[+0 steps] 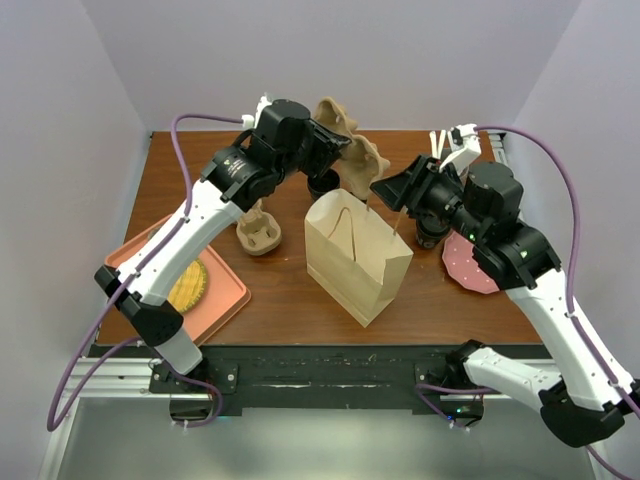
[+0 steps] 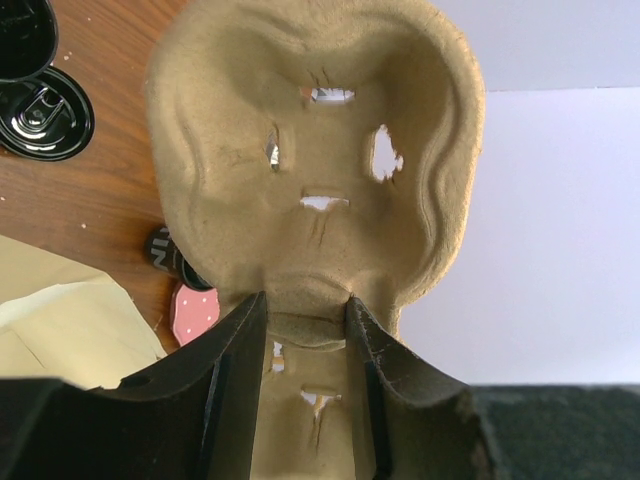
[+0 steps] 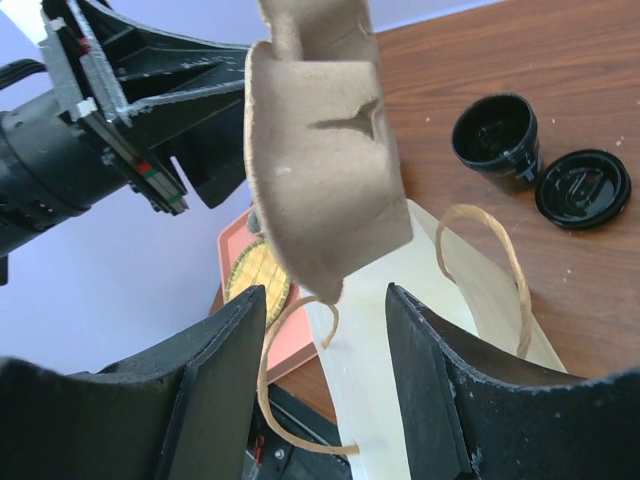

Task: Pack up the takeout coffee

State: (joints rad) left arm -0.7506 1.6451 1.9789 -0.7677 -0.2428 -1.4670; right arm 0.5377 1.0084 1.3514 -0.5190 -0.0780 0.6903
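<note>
Left hand (image 2: 305, 305) clenches carrier (image 2: 310, 150); right hand (image 3: 325, 292) released; takeout coffee (image 1: 431, 237) (mostly hidden) axis unclear.

The bag (image 1: 355, 255) stands mid-table with its mouth open upward, but the way in is crowded. The carrier (image 1: 365, 155), clamped in the left gripper (image 2: 305, 305), hangs tilted over the far rim. The right gripper (image 3: 325, 300) hovers at the mouth, jaws apart, with the carrier's tip and the handles (image 3: 470, 208) right by its fingers. Behind the bag, the lidless cup (image 3: 495, 140) and loose lid (image 3: 582, 188) sit close together. The coffee (image 2: 165, 250) stands by the pink plate (image 1: 470, 270), with the right arm overhead. Left of the bag, a second carrier (image 1: 260, 235) and the tray (image 1: 235, 295) take up room. Bare table (image 1: 290, 315) lies open in front of the bag and at the far left corner.
</note>
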